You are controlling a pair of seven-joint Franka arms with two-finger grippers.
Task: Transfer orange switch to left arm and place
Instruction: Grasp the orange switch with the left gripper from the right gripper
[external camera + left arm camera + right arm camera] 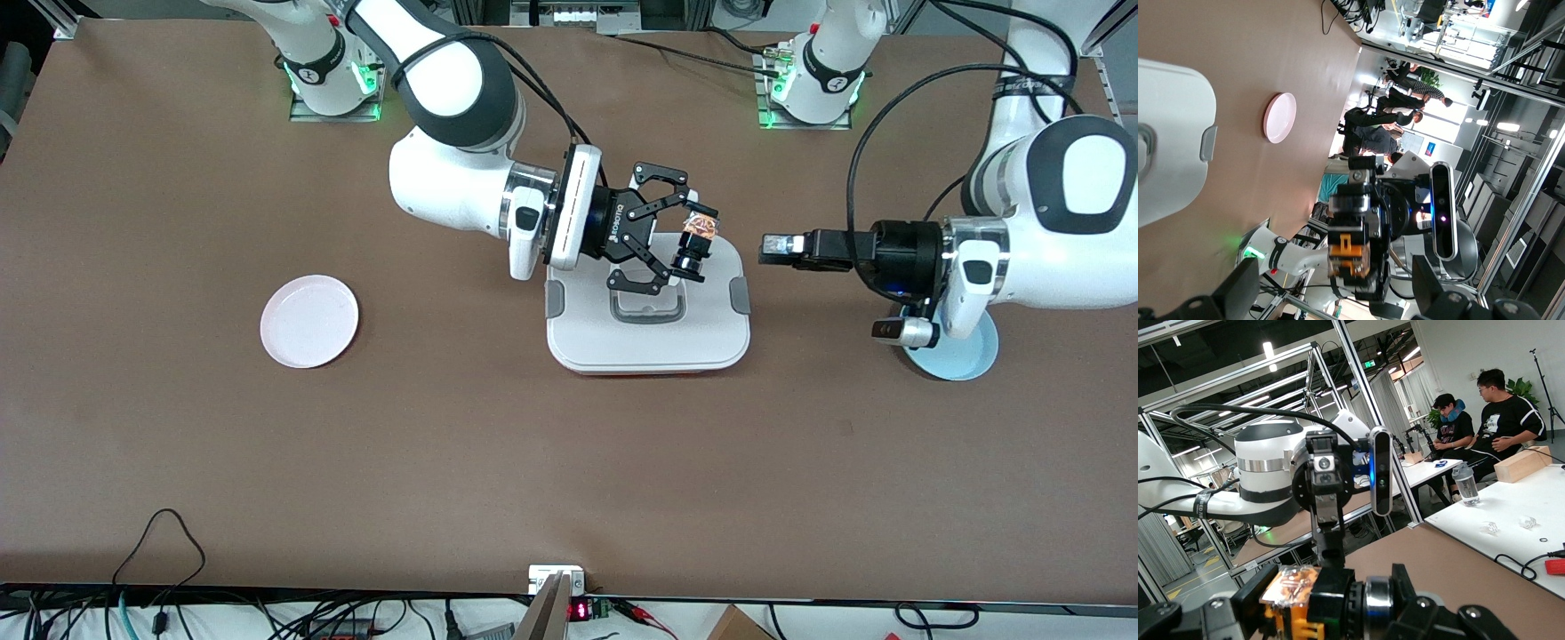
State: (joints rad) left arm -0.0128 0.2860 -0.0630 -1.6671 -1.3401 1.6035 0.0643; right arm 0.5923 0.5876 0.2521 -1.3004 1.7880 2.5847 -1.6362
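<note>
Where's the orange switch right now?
In the front view the orange switch is held in the right gripper, up over the box, facing the open left gripper.

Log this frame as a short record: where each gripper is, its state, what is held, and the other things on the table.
right gripper: over the box, shut on the orange switch
left gripper: open, empty, level with the switch, just off the box's edge toward the left arm's end
pink plate: toward the right arm's end
blue plate: under the left arm's wrist
</note>
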